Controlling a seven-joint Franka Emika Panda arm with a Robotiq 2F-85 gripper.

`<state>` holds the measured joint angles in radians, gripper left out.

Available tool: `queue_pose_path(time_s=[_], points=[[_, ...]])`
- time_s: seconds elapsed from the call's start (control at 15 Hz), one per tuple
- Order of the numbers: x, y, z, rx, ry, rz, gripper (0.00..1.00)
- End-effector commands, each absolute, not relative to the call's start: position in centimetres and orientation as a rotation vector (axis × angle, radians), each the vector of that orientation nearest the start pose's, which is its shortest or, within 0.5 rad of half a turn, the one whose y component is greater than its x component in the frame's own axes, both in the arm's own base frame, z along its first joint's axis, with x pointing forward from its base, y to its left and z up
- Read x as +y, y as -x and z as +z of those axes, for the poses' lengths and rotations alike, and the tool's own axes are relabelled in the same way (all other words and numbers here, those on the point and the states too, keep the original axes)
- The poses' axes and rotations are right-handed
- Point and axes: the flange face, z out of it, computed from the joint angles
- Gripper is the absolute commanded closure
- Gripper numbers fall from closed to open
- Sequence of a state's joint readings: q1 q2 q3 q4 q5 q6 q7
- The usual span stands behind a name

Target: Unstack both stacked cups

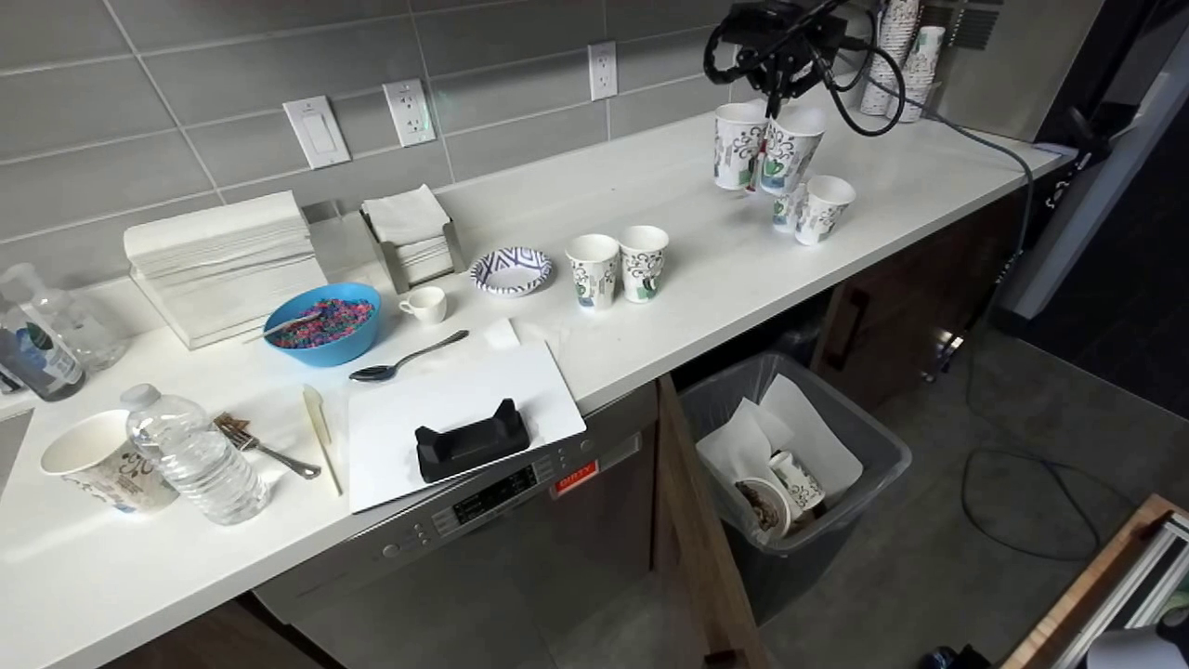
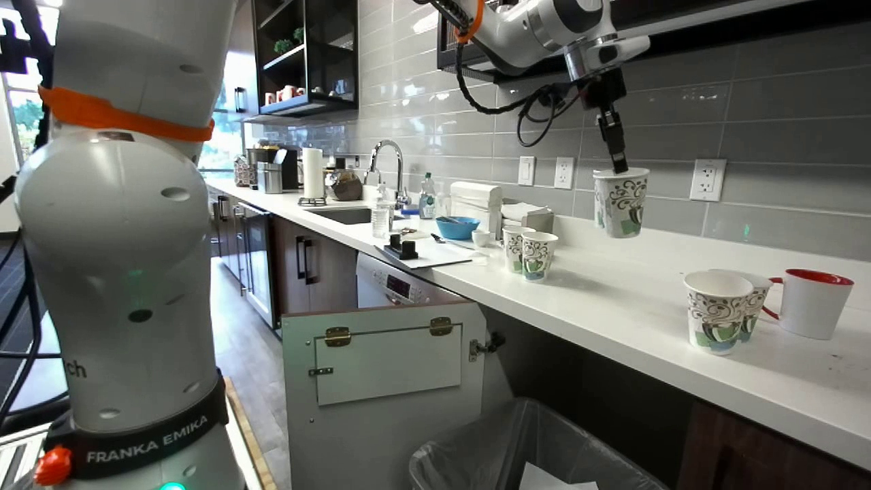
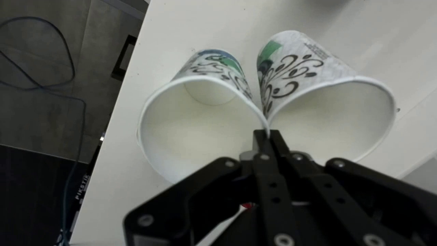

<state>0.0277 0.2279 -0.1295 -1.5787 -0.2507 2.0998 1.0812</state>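
My gripper (image 3: 267,136) is shut on the touching rims of two white speckled paper cups. It holds one held cup (image 3: 201,136) and the other held cup (image 3: 300,68) side by side, open ends up and tilted apart. They hang above the counter in both exterior views (image 1: 738,153) (image 2: 620,207). A pair of upright cups (image 1: 594,271) stands side by side on the counter beside the patterned bowl; they also show in an exterior view (image 2: 537,258). Another pair of upright cups (image 1: 824,212) stands nearer the far end, and also shows in an exterior view (image 2: 718,316).
A white mug with red inside (image 2: 813,309) stands beside the far pair. A patterned bowl (image 1: 511,271), a blue bowl (image 1: 325,353) and napkin stacks (image 1: 223,265) line the back. Tall cup stacks (image 1: 896,56) stand at the end. A bin (image 1: 892,455) sits below the counter edge.
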Motion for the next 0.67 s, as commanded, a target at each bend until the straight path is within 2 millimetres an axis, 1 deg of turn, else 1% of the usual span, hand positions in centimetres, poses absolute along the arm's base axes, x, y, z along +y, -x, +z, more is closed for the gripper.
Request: queue_pose_path(time_s=[0.0,0.27,0.6], points=[[-9.2,-66.0,50.9,1.713,2.631,-0.54,0.99],[-10.9,-67.3,47.5,1.757,2.596,-0.478,0.99],[-11.9,-68.7,43.1,1.78,2.593,-0.399,0.99]])
